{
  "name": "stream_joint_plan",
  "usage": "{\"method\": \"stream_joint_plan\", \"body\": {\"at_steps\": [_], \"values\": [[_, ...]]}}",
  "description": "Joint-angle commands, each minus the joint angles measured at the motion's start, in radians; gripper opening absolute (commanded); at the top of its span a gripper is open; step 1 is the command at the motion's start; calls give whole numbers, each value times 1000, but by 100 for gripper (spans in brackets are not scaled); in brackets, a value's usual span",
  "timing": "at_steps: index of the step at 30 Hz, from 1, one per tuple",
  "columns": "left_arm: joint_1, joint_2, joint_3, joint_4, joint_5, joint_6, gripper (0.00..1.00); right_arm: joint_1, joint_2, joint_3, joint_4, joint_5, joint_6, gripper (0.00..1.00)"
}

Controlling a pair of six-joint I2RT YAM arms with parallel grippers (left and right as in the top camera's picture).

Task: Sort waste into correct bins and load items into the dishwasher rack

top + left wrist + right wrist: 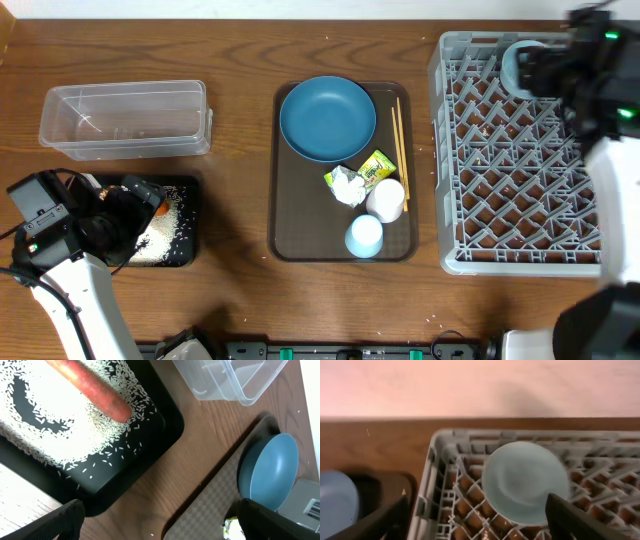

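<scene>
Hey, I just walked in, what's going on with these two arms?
Two robot arms are clearing a meal. The right gripper hangs open over the pale blue bowl, which sits in a corner of the dishwasher rack. The left gripper hangs open above the black tray holding the carrot and rice. The plate, chopsticks, whitish cup, pale blue cup, crumpled paper and snack wrapper are on the brown serving tray; the clear tub looks empty.

Pale blue bowl (525,482) in grey rack (436,467) corner.
</scene>
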Motion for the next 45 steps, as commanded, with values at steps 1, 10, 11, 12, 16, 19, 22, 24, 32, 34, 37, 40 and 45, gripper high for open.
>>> {"method": "stream_joint_plan", "body": {"at_steps": [1,10,11,12,16,19,22,24,32,34,37,40,45], "values": [[6,3,2,-2,10,24,98,66,100,-3,-5,161,-75,85],[6,3,2,-2,9,24,98,129,285,-3,31,459,-108,98],[6,3,2,-2,10,24,98,128,293,-3,30,459,-108,98],[6,3,2,-2,9,24,98,128,303,-3,31,459,-109,98],[6,3,2,-2,9,24,98,127,314,-3,31,457,-116,88],[6,3,2,-2,9,24,98,126,314,-3,31,461,-116,56],[6,3,2,-2,9,24,98,126,316,-3,29,475,-116,47],[6,3,2,-2,9,24,98,126,319,-3,27,491,-116,43],[6,3,2,-2,9,24,98,126,372,-3,27,535,-124,40],[6,3,2,-2,9,24,98,126,388,-3,26,536,-123,39],[6,3,2,-2,9,24,98,127,392,-3,24,535,-114,36],[6,3,2,-2,9,24,98,127,389,4,25,535,-103,29],[6,3,2,-2,9,24,98,127,389,45,-18,535,-69,18]]}}
